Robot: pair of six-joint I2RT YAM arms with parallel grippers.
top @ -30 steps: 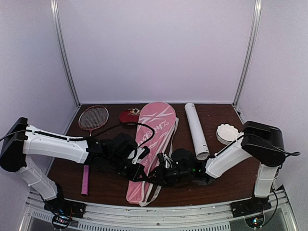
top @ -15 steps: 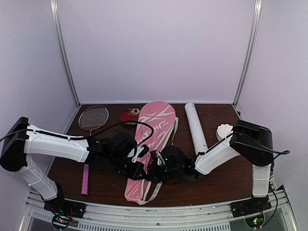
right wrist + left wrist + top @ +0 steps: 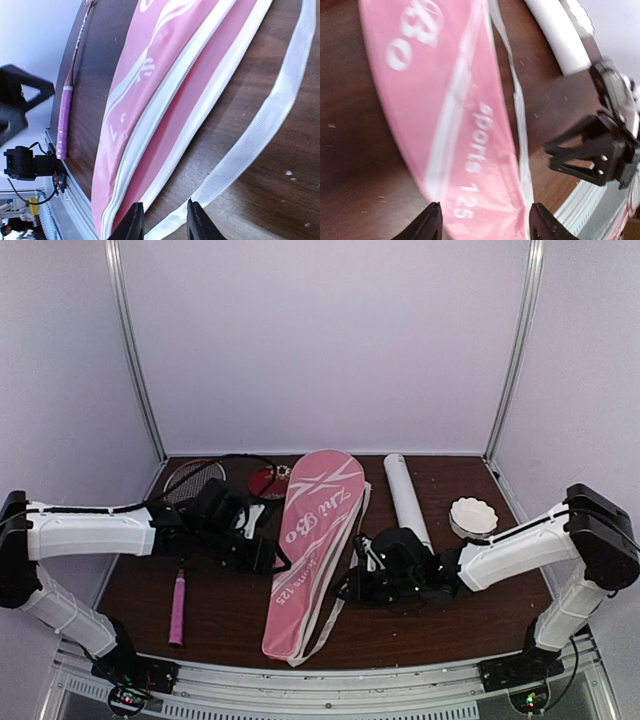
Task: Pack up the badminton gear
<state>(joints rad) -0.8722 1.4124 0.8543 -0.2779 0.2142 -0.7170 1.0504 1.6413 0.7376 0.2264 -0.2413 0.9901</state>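
The pink racket-shaped bag lies flat down the middle of the table, its white strap trailing on the right. A racket with a pink handle rests to the left, its head at the back. The long white tube lies right of the bag, with a white fluted bowl beyond it. My left gripper hovers open over the bag's lower left edge, holding nothing. My right gripper is open just off the bag's right edge, with the strap lying on the table under its tips.
A small dark red round dish sits at the back between the racket head and the bag. Metal frame posts stand at the rear corners. Bare brown table shows at the front right, with the front rail close below.
Both grippers have let go of the bag's lower part and drawn apart, left arm leftward, right arm rightward. The left jaws have opened wide. The bag now lies flatter and straighter.
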